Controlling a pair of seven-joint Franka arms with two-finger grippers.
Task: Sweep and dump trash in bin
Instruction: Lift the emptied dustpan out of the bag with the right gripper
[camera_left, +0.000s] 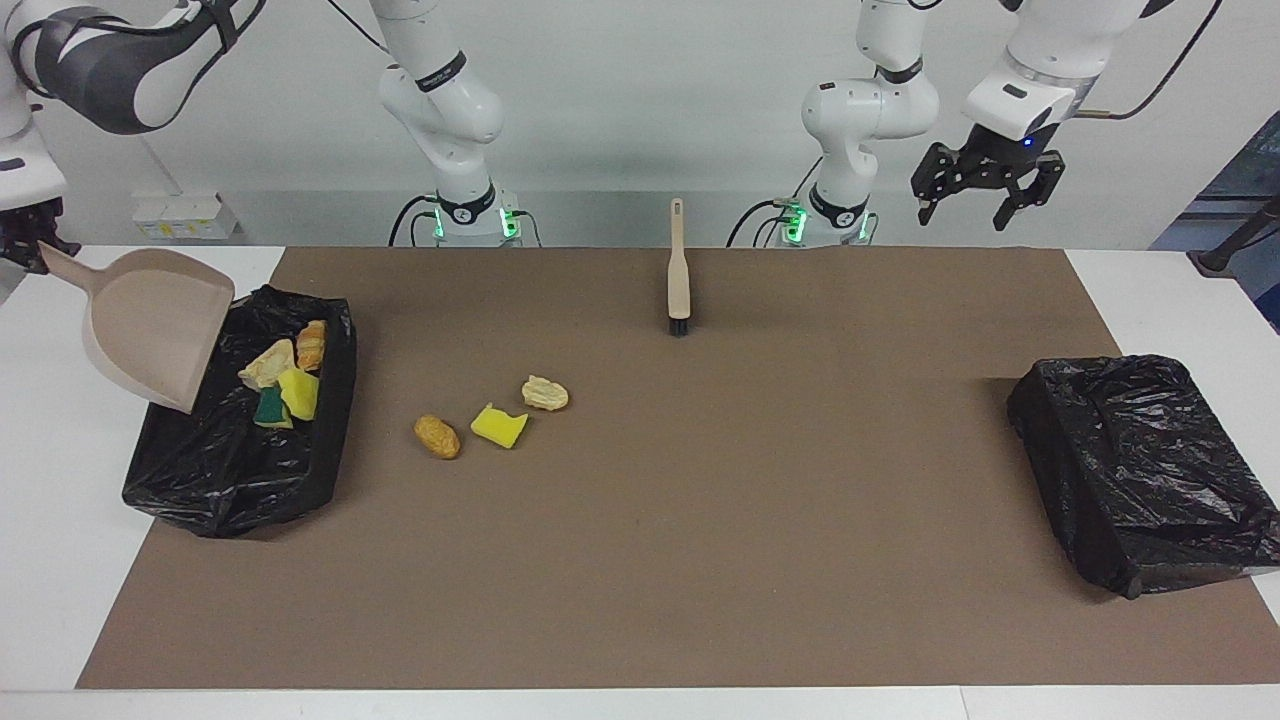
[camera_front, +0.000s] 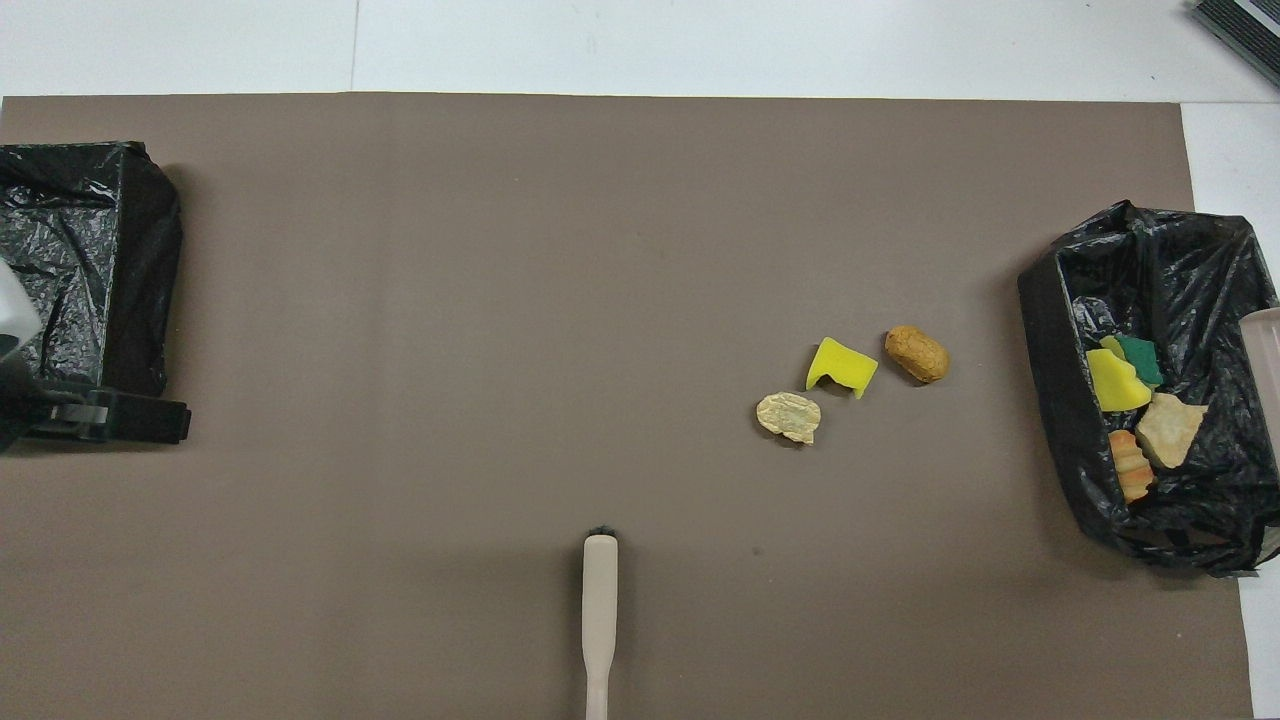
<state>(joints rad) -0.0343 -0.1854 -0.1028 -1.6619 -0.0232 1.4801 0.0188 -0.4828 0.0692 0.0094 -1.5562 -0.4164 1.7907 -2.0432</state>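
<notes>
My right gripper (camera_left: 22, 238) is shut on the handle of the beige dustpan (camera_left: 150, 315), which is tipped steeply over the black-lined bin (camera_left: 230, 480) at the right arm's end. Several trash scraps (camera_left: 285, 380) lie inside the bin (camera_front: 1050, 330): a yellow and a green sponge piece (camera_front: 1120, 372) and tan lumps (camera_front: 1165, 430). Three scraps stay on the brown mat: a brown lump (camera_left: 437, 436), a yellow sponge piece (camera_left: 498, 425) and a pale tan piece (camera_left: 545, 392). My left gripper (camera_left: 985, 185) hangs open and high, holding nothing.
The beige brush (camera_left: 678, 270) lies on the mat near the robots, bristles pointing away from them. A second black-lined bin (camera_left: 1140, 460) sits at the left arm's end. The brown mat (camera_left: 750, 520) covers most of the white table.
</notes>
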